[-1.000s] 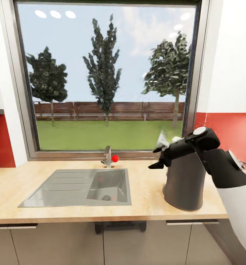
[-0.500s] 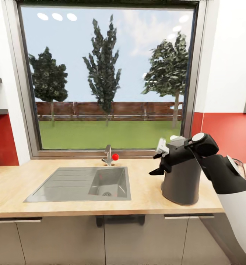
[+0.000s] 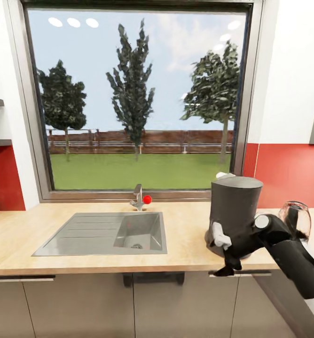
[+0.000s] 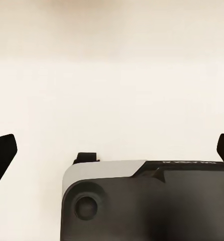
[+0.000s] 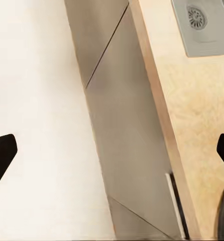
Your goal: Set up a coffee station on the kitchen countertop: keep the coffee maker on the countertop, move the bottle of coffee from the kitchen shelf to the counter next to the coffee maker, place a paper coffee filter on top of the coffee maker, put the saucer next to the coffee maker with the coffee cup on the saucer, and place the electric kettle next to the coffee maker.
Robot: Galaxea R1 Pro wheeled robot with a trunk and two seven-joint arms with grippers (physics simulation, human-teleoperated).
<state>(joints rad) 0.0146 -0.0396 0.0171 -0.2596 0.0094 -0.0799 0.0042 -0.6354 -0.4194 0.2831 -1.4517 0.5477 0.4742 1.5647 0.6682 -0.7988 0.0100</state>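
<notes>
On the long light wood counter (image 3: 105, 263), right of the steel sink (image 3: 105, 234), stands one tall dark grey coffee maker (image 3: 234, 211). It looks heavy and stiff, so it is best left alone. One small clear kettle (image 3: 295, 220) with a black handle sits just beside it, partly hidden by the arm. The kettle's body looks smooth and breakable (probably slippery too), so I would grab its handle. The right gripper (image 3: 225, 256) hangs low in front of the coffee maker, its jaws spread and holding nothing. The left gripper (image 4: 112, 150) has its jaws spread too, over pale floor.
</notes>
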